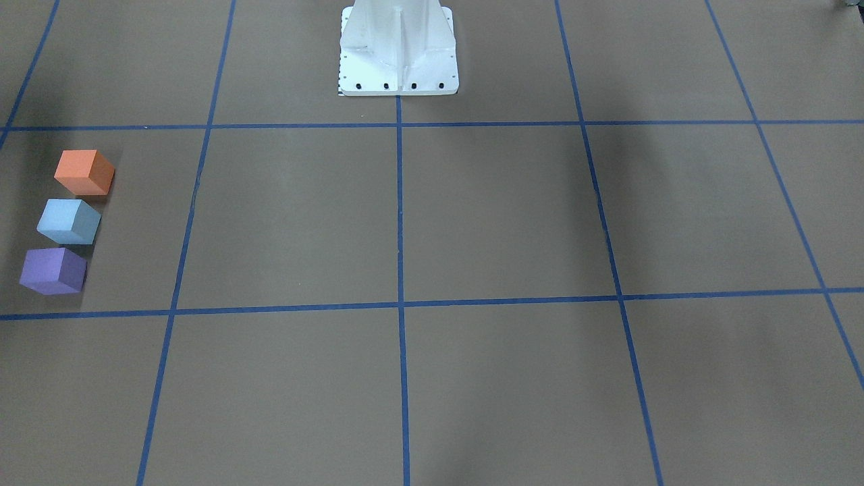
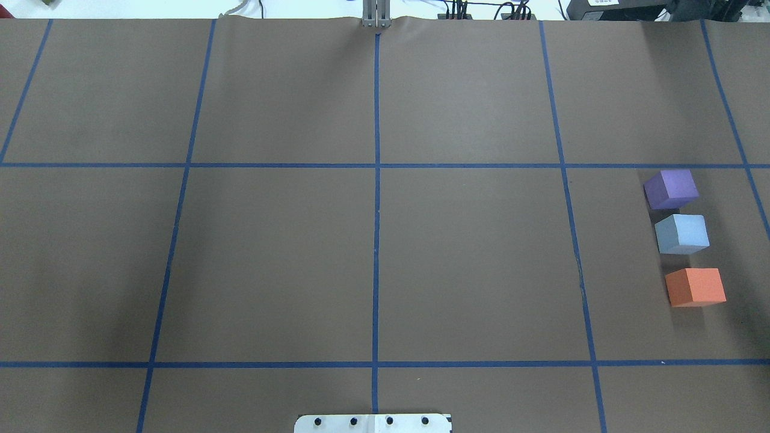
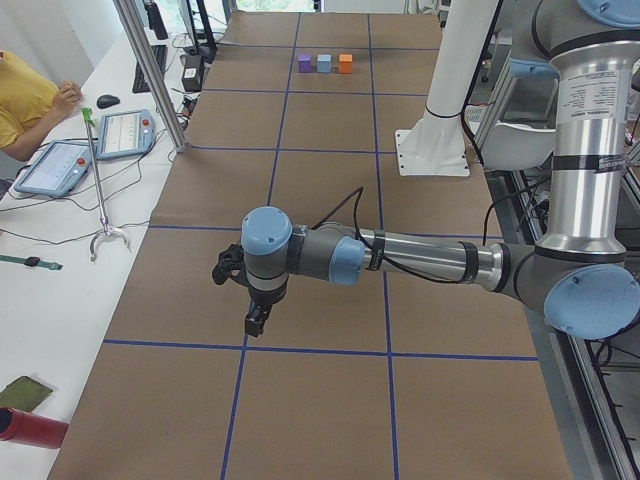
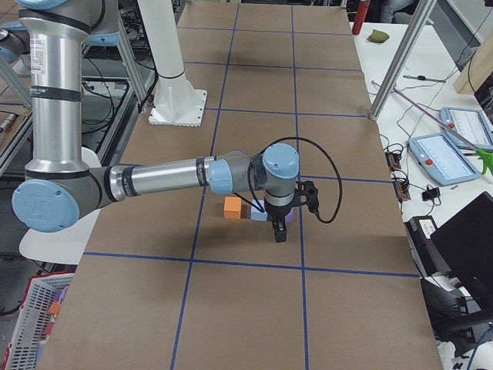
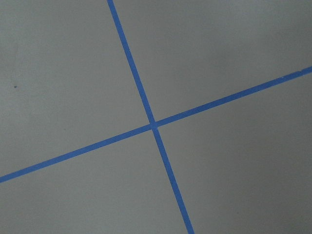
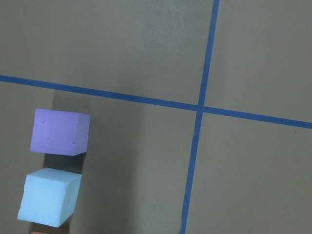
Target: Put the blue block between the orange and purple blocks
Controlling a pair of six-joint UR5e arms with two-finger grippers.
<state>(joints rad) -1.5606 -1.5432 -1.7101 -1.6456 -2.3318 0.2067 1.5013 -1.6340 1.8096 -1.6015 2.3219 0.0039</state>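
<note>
1. Three blocks sit in one row on the right-arm side of the table [image 2: 271,252]: the orange block [image 2: 696,287], the blue block [image 2: 681,234] and the purple block [image 2: 671,189]. The blue one is in the middle, with a narrow gap on either side.
2. I judge the placing step done, since the blue block rests flat on the surface between its two neighbours. Only the retreat is left.
3. The right gripper [image 4: 279,231] hangs above the row, near the purple end. It shows only in a side view, so I cannot tell whether its fingers are apart or together. Its wrist camera shows the blue and purple blocks down on the paper.
4. The left gripper [image 3: 256,322] hangs over bare paper, well apart from the blocks. I cannot tell its finger state either, and its wrist camera shows only a tape crossing.
5. Next I would lift the right arm straight up before swinging it away. The blocks look light, and a sideways brush could knock the row crooked.
6. The surface is brown paper marked with a blue tape grid [image 2: 376,240], and the white robot base [image 1: 398,54] stands at the robot's edge. Beside the table is a white bench with tablet pendants [image 3: 125,133] and cables, and an operator in yellow [image 3: 25,100] sits there.
</note>
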